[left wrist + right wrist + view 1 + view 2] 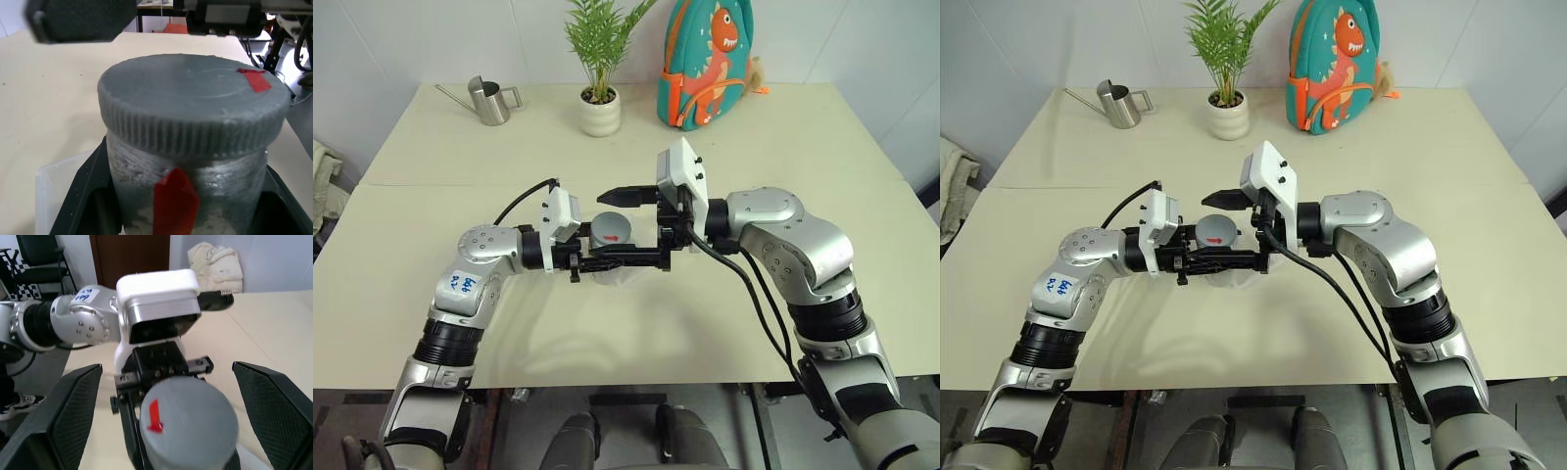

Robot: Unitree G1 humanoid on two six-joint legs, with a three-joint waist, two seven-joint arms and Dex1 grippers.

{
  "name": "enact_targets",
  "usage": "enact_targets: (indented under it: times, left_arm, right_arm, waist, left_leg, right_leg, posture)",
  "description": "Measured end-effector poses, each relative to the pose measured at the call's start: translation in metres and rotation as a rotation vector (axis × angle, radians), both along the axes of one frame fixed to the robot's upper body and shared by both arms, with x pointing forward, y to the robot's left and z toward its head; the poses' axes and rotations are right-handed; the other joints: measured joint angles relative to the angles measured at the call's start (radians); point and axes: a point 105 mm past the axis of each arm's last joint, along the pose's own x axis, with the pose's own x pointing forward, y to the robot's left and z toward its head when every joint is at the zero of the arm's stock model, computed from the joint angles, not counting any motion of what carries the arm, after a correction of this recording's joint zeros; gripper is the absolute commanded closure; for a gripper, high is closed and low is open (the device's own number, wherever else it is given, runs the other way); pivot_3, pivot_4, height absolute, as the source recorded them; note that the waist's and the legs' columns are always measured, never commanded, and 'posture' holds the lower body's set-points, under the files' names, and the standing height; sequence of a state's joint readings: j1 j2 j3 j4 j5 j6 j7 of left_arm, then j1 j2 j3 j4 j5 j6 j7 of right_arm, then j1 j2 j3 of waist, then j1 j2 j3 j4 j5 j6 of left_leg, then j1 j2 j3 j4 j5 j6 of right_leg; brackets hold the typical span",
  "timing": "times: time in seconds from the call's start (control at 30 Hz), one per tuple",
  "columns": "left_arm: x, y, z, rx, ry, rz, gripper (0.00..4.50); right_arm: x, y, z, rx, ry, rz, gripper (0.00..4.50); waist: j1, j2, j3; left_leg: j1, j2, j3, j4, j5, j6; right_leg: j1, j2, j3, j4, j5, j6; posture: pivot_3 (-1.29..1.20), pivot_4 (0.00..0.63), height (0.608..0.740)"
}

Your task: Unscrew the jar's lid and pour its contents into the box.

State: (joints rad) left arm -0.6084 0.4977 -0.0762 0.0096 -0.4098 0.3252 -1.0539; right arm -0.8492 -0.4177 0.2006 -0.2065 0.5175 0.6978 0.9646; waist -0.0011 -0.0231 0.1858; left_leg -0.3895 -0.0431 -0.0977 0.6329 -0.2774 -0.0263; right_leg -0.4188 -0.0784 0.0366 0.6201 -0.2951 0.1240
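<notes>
Left gripper clamps jar mid-table, above box – keep that hold firm. Lid still on (red mark on top). Right gripper spread wide, straddling lid – centre it, close squarely on ribbed rim, then twist.

Grey ribbed lid with red mark on jar, black pincer fingers gripping it, clear box beneath

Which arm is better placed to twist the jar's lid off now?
Right: its pincer stands open on both sides of the lid, while the left pincer is shut on the jar.
</notes>
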Motion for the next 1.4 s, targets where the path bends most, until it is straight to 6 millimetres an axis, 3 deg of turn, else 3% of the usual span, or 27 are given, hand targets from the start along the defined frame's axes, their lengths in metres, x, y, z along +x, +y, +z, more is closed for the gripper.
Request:
enact_targets:
  times: [0.37, 0.73, 1.03, 1.13, 1.2, 1.3, 1.4]
  left_arm:
    - [-0.003, -0.014, 0.008, -0.069, 0.007, -0.035, 2.42]
    - [-0.007, -0.014, 0.022, -0.153, -0.002, -0.044, 2.42]
    - [-0.003, -0.010, 0.026, -0.176, 0.007, -0.004, 2.42]
    - [-0.010, -0.010, 0.031, -0.166, -0.023, -0.032, 2.42]
    - [-0.014, -0.010, 0.034, -0.160, -0.044, -0.044, 2.42]
    - [-0.014, -0.010, 0.034, -0.161, -0.045, -0.038, 2.42]
    - [-0.013, -0.009, 0.034, -0.160, -0.043, -0.035, 2.42]
  right_arm:
    - [0.010, 0.001, -0.002, 0.028, -0.001, -0.036, 0.02]
    - [0.019, -0.010, 0.012, 0.112, 0.009, -0.008, 0.02]
    - [0.026, -0.041, 0.015, 0.106, 0.025, -0.011, 0.02]
    - [0.045, -0.084, 0.023, 0.119, 0.027, -0.181, 0.02]
    - [0.048, -0.104, 0.024, 0.123, 0.030, -0.242, 0.02]
    - [0.046, -0.106, 0.022, 0.125, 0.052, -0.238, 0.02]
    - [0.037, -0.090, 0.026, 0.153, 0.060, -0.171, 0.02]
  waist:
    - [-0.004, 0.000, 0.000]
    - [-0.003, 0.000, 0.000]
    - [-0.001, 0.000, 0.000]
    - [0.006, 0.000, 0.000]
    - [0.007, 0.000, 0.000]
    - [-0.005, 0.000, 0.000]
    - [-0.014, 0.000, 0.000]
  left_leg:
    - [0.000, 0.001, 0.001, 0.000, 0.000, 0.000]
    - [0.000, 0.000, 0.001, 0.000, 0.000, 0.000]
    - [0.000, 0.000, 0.001, 0.000, 0.000, 0.000]
    - [-0.001, -0.001, 0.001, 0.000, 0.000, 0.000]
    - [-0.001, 0.000, 0.002, 0.000, 0.000, 0.001]
    - [0.000, 0.001, 0.004, -0.001, 0.000, 0.001]
    - [0.000, 0.003, 0.005, -0.001, 0.000, 0.000]
  right_leg:
    - [-0.001, 0.001, 0.000, 0.001, 0.000, 0.000]
    - [-0.001, 0.001, 0.000, 0.001, 0.000, 0.000]
    - [-0.001, 0.001, 0.000, 0.001, 0.000, 0.000]
    - [0.000, 0.000, 0.000, 0.000, 0.000, 0.000]
    - [0.000, 0.000, 0.000, -0.001, 0.000, 0.000]
    - [-0.001, 0.000, 0.002, 0.000, 0.000, 0.000]
    - [-0.001, 0.000, 0.002, 0.001, 0.000, 0.000]
  posture:
    - [0.00, 0.150, 0.740]
    - [0.00, 0.150, 0.740]
    - [0.00, 0.150, 0.740]
    - [0.00, 0.150, 0.740]
    - [0.00, 0.150, 0.740]
    - [0.00, 0.150, 0.740]
    - [0.00, 0.150, 0.740]
